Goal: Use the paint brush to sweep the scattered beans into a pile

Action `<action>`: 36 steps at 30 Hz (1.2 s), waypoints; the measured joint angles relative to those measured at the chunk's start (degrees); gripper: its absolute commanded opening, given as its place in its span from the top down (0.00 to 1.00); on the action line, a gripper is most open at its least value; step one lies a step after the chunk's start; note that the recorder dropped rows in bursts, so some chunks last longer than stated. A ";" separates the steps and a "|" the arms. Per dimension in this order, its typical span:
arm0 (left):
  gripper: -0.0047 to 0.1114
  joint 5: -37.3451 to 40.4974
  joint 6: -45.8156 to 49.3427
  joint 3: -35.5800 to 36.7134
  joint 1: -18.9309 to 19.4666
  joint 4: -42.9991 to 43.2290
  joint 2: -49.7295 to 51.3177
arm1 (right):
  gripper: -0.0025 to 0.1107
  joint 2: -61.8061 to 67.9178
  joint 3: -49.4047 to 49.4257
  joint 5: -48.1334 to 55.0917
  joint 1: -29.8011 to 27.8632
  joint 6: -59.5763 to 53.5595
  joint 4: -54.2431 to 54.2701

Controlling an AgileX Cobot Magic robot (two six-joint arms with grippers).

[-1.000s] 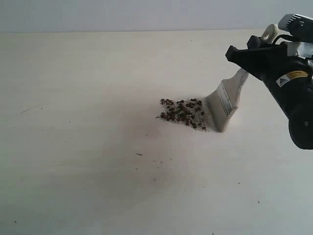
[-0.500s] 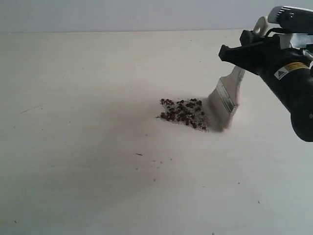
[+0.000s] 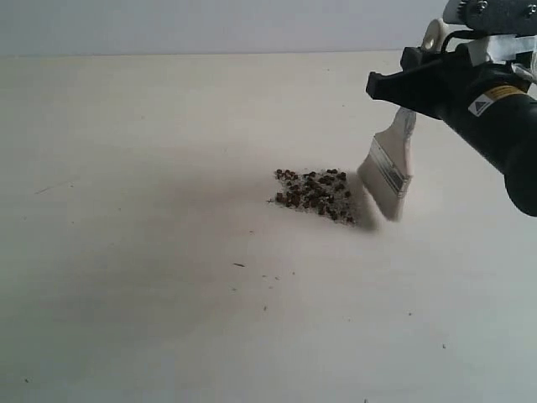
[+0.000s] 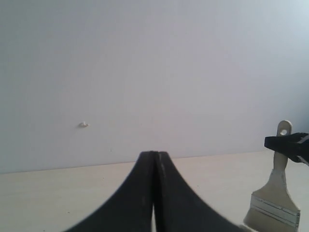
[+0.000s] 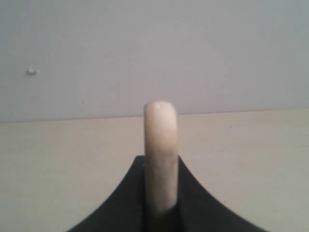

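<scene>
Beans [image 3: 315,195] lie piled on the bench [image 3: 151,252]. The brush [image 3: 388,172] hangs just beside them, its handle clamped in the right tool [image 3: 401,91]. The left tool [image 4: 154,193] is pressed together, empty.

Matt table [image 3: 126,319], metal-banded paint brush [image 3: 389,170]

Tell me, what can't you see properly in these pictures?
- Beans: exterior view, too tiny to count; both wrist views miss them.
- Paint brush bristles: left wrist view, cut off by the picture's edge.
- Brush head: right wrist view, hidden behind the fingers.
</scene>
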 measured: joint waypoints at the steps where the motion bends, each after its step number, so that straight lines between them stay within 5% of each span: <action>1: 0.96 0.00 0.00 0.00 0.00 0.00 0.00 | 0.98 -0.30 -0.33 1.19 0.00 -0.36 -0.64; 10: 0.96 0.00 0.12 0.00 0.00 0.00 0.00 | 0.98 -0.46 -0.82 5.13 0.23 -5.64 -1.17; 21: 0.96 0.00 0.12 0.00 0.00 0.00 0.00 | 0.98 -6.66 -0.82 4.68 0.35 0.70 -1.17; 27: 0.96 0.00 0.12 0.00 0.00 0.00 0.00 | 0.98 -6.66 -0.82 1.03 0.70 19.21 -8.24; 36: 0.96 0.00 0.12 0.00 0.00 0.00 0.00 | 0.98 -2.60 -0.82 -12.52 11.61 22.57 2.03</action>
